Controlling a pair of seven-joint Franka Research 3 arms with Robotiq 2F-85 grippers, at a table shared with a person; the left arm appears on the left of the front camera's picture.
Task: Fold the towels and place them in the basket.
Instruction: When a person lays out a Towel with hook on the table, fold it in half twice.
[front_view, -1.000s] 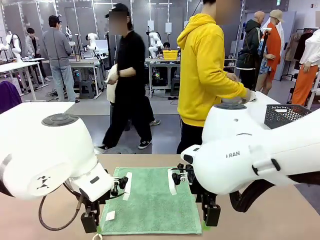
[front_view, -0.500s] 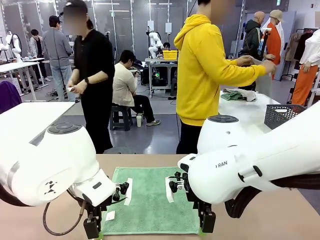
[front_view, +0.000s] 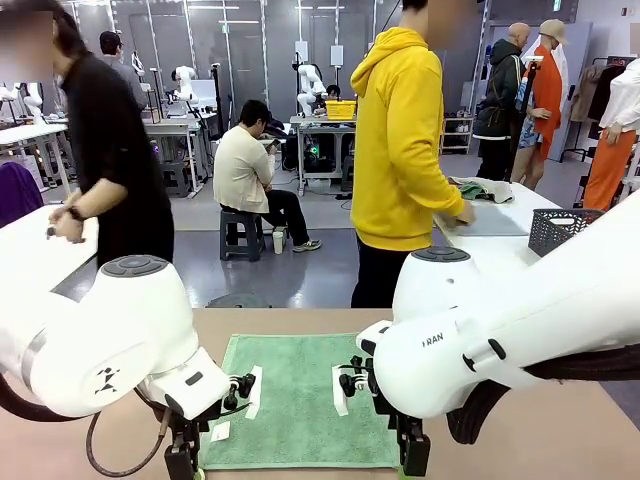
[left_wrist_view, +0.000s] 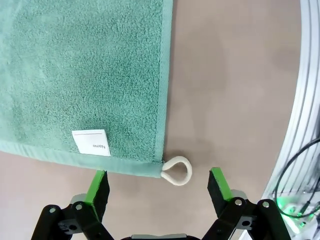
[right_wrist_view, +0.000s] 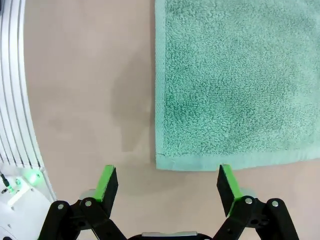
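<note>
A mint green towel (front_view: 300, 400) lies flat on the brown table. Its near corners lie just ahead of my grippers. In the left wrist view the towel (left_wrist_view: 85, 75) shows a white tag (left_wrist_view: 91, 142) and a white loop (left_wrist_view: 177, 171) at its corner. The loop lies just ahead of the gap of my open left gripper (left_wrist_view: 158, 186) (front_view: 180, 460). My right gripper (right_wrist_view: 167, 184) (front_view: 413, 455) is open over the other near corner of the towel (right_wrist_view: 235, 85), holding nothing. The dark mesh basket (front_view: 565, 230) stands on a white table at the far right.
A person in a yellow hoodie (front_view: 400, 140) stands across the table, hands at the white side table where a crumpled cloth (front_view: 485, 190) lies. The table's aluminium edge rail (left_wrist_view: 305, 115) (right_wrist_view: 12, 100) runs close beside both grippers.
Both grippers have sunk lower toward the towel's near corners. The person in yellow has brought the hands down onto the side table. A person in black has walked off to the left.
</note>
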